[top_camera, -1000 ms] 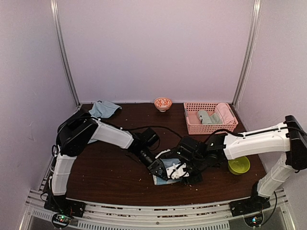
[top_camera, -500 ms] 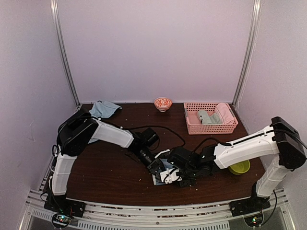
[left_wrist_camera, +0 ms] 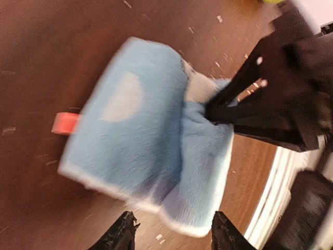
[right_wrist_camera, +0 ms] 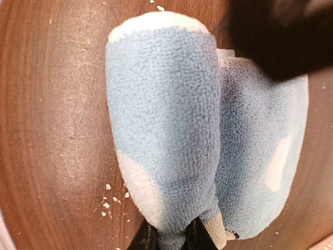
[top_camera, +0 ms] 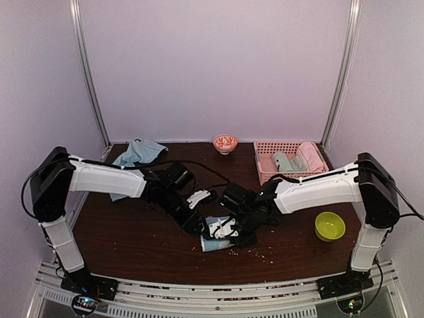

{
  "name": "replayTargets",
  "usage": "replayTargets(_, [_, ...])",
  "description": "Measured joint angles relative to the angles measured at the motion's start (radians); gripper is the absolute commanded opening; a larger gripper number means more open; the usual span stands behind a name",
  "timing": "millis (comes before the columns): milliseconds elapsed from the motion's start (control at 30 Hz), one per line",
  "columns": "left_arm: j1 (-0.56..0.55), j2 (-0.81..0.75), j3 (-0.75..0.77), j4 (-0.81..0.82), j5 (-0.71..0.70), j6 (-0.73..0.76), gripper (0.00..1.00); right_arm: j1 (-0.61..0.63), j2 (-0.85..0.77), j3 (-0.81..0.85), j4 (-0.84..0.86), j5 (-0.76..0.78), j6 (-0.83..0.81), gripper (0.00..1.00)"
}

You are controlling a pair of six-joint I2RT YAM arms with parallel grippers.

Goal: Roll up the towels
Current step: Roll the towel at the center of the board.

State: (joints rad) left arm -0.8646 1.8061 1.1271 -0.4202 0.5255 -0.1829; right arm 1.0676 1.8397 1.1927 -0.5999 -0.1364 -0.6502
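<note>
The step in hand is rolling the spotted towel (right_wrist_camera: pixel 161 104), which lies near the middle of the table's (top_camera: pixel 132 232) front edge. About half of it looks wound into a fat roll, with the flat remainder beside it. The right gripper (right_wrist_camera: pixel 171 237) is closed on one end of that roll, its fingers pinching the fleece between them. The left gripper (left_wrist_camera: pixel 174 234) stands with its fingertips wide apart at the towel's near edge and holds nothing.

By the look of it, the roll is not yet finished. The next move calls for the free left gripper to take a fresh hold on the roll or pin the flat tail. The right can then turn the roll over the remaining cloth without it springing loose. The plain towel (top_camera: pixel 136 154), crumpled at the back left corner of the table, is not yet rolled.

From above, both grippers cover most of the spotted towel, so the number of turns in the roll cannot be counted. The left wrist view is motion-blurred. A small pinkish patch at the towel's edge there could be a spot or a label. The left arm cuts off part of the plain towel.
</note>
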Motion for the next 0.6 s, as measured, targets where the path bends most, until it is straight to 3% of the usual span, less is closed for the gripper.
replayTargets(167, [-0.011,-0.303,-0.15,0.095,-0.251,-0.003,0.49,-0.082,0.106,0.178,-0.196,-0.161,0.01,0.07])
replayTargets(333, [-0.113,-0.536,-0.222,0.152,-0.558,0.109,0.51,-0.178,0.227,0.343,-0.361,-0.322,0.011,0.06])
replayTargets(467, [-0.212,-0.59,-0.233,0.194,-0.649,0.224,0.51,-0.236,0.314,0.444,-0.47,-0.446,0.01,0.06])
replayTargets(600, [-0.278,-0.505,-0.217,0.209,-0.636,0.31,0.52,-0.277,0.381,0.511,-0.548,-0.555,0.003,0.06])
